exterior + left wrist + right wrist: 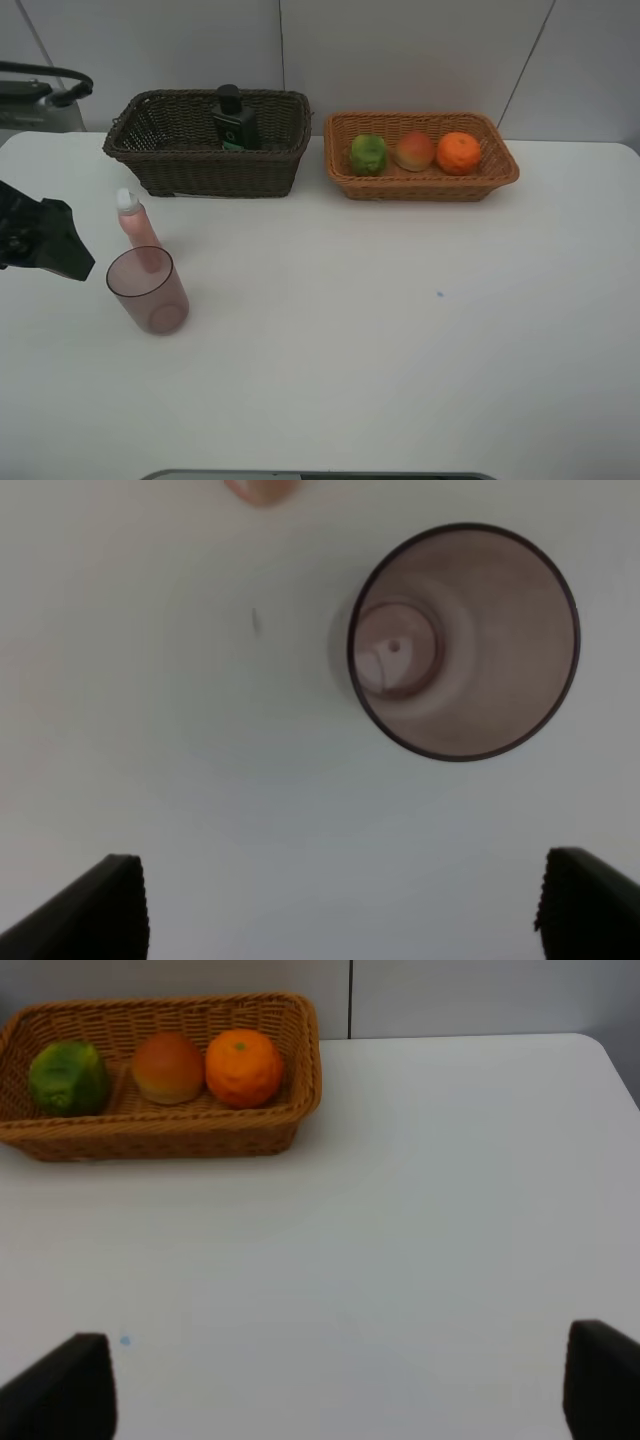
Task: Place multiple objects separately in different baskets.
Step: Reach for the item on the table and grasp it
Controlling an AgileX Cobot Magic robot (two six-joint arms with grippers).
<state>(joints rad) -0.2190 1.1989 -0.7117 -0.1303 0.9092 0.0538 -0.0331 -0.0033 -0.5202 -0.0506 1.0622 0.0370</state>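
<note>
The translucent pink-purple cup (150, 291) stands upright on the white table, with the slim pink bottle (135, 228) upright just behind it. My left gripper (60, 250) is open and empty, a little to the left of the cup. In the left wrist view the cup (462, 640) lies ahead of the spread fingertips (108, 910). The dark bottle (234, 120) stands in the dark brown basket (205, 170). The green fruit (367, 153), the apple-like fruit (415, 151) and the orange (459, 152) lie in the tan basket (420, 186). My right gripper (335, 1390) is open and empty, well back from the tan basket (150, 1132).
The white table (400, 330) spans the view, its back edge against a white wall. The two baskets stand side by side at the back. My grey and black left arm is at the left, over the table.
</note>
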